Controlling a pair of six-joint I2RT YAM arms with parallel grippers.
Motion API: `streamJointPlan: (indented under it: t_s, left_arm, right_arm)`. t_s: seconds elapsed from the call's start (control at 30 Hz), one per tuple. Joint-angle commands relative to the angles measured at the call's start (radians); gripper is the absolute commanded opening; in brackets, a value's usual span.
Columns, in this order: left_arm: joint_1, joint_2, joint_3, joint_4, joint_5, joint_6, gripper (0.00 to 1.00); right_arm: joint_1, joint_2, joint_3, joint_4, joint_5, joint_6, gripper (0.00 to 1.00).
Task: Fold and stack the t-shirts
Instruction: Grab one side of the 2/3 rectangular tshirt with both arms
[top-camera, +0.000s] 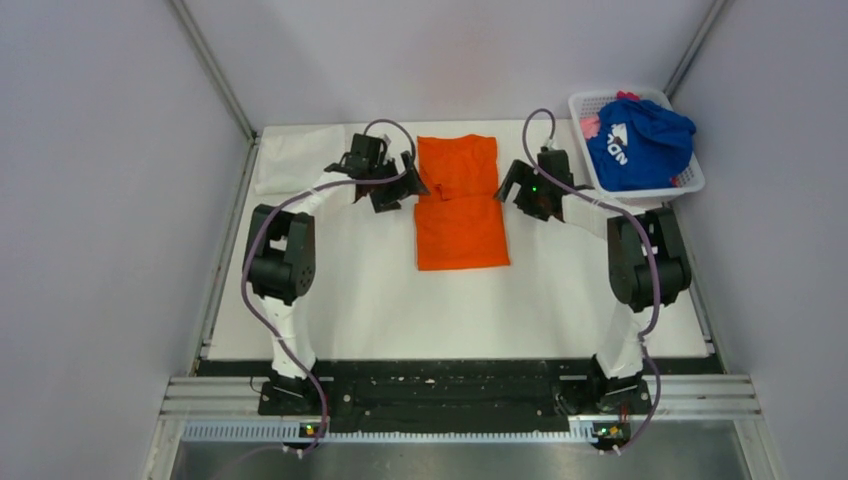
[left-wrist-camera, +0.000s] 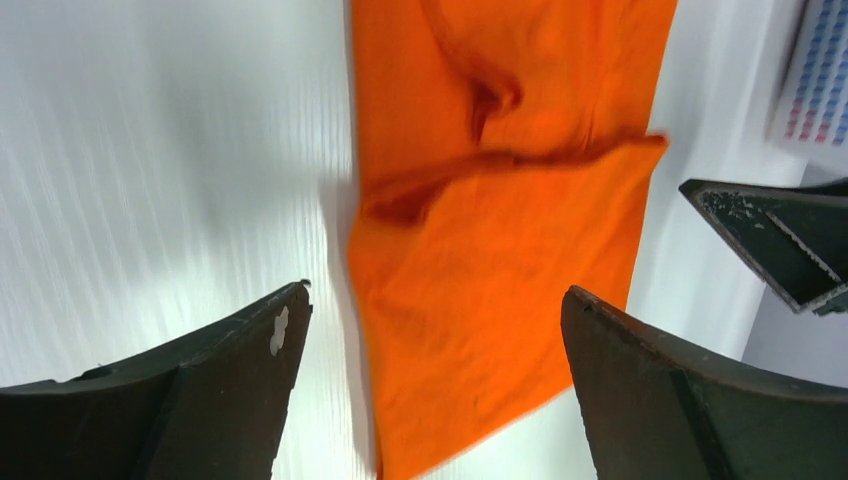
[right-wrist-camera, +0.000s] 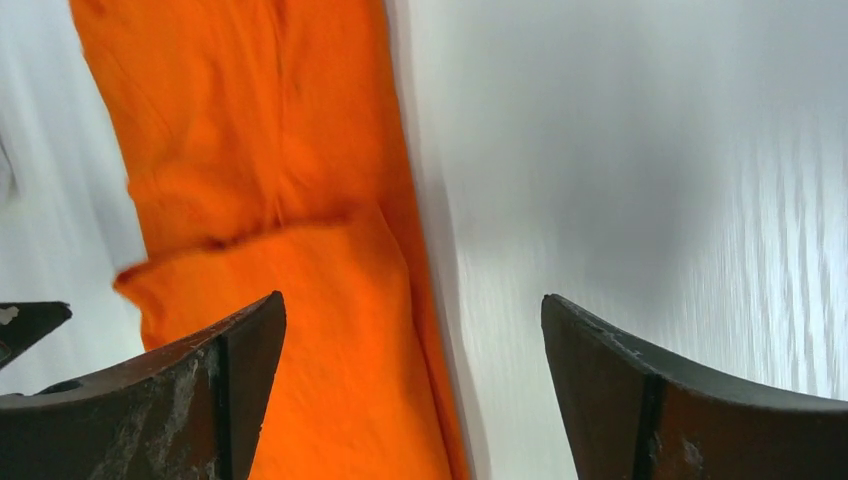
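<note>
While the left gripper (left-wrist-camera: 435, 292) and right gripper (right-wrist-camera: 413, 297) gape empty, lettering on the blue t-shirt (top-camera: 640, 145) is partly legible

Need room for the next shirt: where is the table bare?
Bare: the near strip of table between the orange t-shirt and the arm bases. Crowded: left gripper and right gripper flank that shirt; basket fills the far right corner.

Top external: high above and behind the arm bases, facing steeply down over the whole table (top-camera: 380, 310), from near edge to far edge. Left wrist and right wrist: close above the far half, facing down between own fingers (left-wrist-camera: 200, 390). Shared by all three: the orange t-shirt (top-camera: 460, 205), midway between side edges.
</note>
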Motion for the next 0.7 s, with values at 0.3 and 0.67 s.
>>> streamJointPlan:
  t_s: [0.3,0.67]
  left_arm:
    - [-0.104,-0.403,-0.598,0.14,-0.009,-0.05,0.96]
    - [-0.155,-0.31,-0.62,0.177,-0.025,-0.103,0.54]
  right_arm:
    - [0.066,-0.431,-0.519,0.039,-0.023,0.093,0.93]
    - [0.113,-0.362,-0.551,0.096,-0.032,0.086,0.55]
